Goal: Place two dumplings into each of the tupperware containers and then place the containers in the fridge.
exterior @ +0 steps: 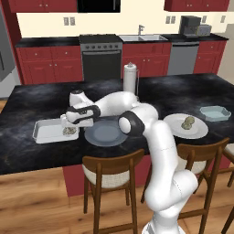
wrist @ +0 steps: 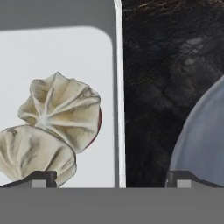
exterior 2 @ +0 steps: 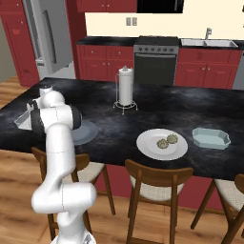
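Dumplings, two pleated tan-beige lumps (wrist: 57, 118), lie in the white rectangular tupperware tub (exterior: 45, 131) beneath my wide-open gripper (wrist: 111, 178). Next, I judge, comes the white plate's pair (exterior: 188, 122) for the pale blue-green tub (exterior: 215, 112).

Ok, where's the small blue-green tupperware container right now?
The blue-green container sits empty at the right end of the dark island counter in both base views, just right of the white plate holding two dumplings.
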Motion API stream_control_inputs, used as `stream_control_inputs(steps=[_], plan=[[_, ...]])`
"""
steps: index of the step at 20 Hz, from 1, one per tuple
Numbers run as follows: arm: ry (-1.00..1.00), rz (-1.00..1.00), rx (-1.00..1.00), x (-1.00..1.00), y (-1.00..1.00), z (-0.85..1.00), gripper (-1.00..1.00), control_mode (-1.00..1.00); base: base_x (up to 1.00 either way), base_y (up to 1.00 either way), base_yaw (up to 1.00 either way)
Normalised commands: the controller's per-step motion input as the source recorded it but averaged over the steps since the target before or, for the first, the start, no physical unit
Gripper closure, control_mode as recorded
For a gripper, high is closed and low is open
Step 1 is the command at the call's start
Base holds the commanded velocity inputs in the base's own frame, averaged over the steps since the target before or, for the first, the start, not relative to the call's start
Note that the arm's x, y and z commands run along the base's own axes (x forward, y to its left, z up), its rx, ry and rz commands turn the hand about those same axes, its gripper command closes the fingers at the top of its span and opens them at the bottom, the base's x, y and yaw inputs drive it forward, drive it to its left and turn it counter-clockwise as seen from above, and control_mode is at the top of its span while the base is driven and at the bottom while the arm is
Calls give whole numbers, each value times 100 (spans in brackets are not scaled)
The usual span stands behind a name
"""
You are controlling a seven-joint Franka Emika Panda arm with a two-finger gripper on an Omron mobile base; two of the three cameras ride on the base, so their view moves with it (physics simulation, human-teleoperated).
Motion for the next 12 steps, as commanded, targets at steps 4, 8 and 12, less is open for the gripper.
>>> stream_control_inputs(steps=[4,8,12], plan=[[0,0,0,3,-1,-17,-100,-100,0,0,0],[-2,0,0,0,-8,-28,-100,-100,0,0,0],[-2,0,1,0,-21,-24,-100,-100,0,0,0]])
